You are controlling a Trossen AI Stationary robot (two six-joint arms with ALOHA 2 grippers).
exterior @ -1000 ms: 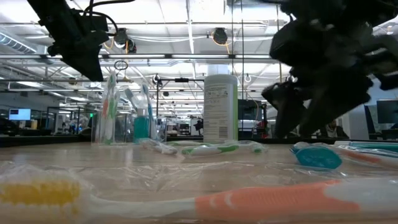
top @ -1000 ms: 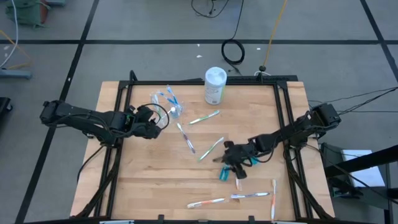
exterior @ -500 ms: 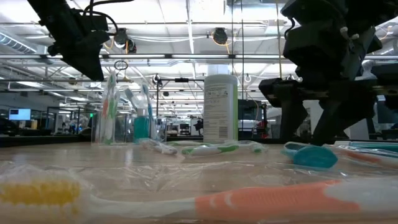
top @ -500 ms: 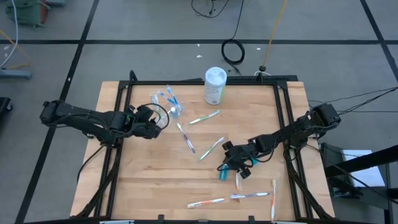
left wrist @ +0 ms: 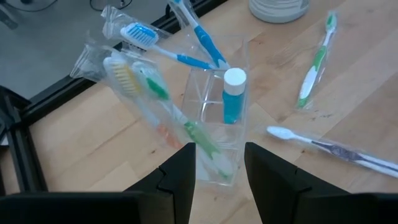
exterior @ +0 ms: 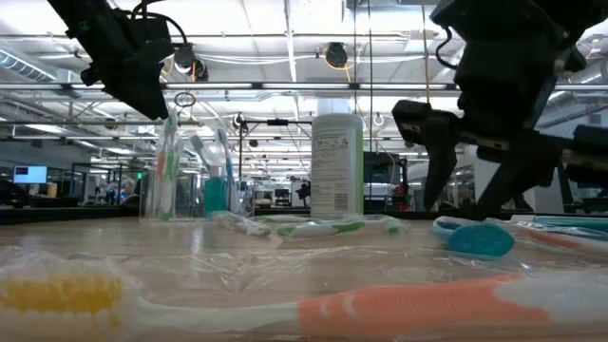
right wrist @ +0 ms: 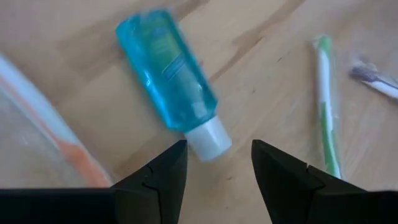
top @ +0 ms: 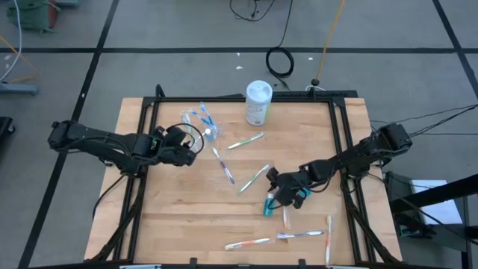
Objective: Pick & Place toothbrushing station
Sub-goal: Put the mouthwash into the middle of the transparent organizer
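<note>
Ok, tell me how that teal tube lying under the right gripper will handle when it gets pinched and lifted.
The teal tube looks like soft translucent plastic, so it will probably give under the fingers. It lies flat with a tapered body, so it seems unlikely to roll far. Its glossy skin may be slippery; gripping near the white cap is likely firmer. The right gripper hovers open above it.

A teal-blue tube (right wrist: 166, 71) with white cap lies on pale wood.

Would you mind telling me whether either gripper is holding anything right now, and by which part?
Nothing is held. The right gripper hangs open above the teal tube; the left gripper is open by the clear cup.
</note>
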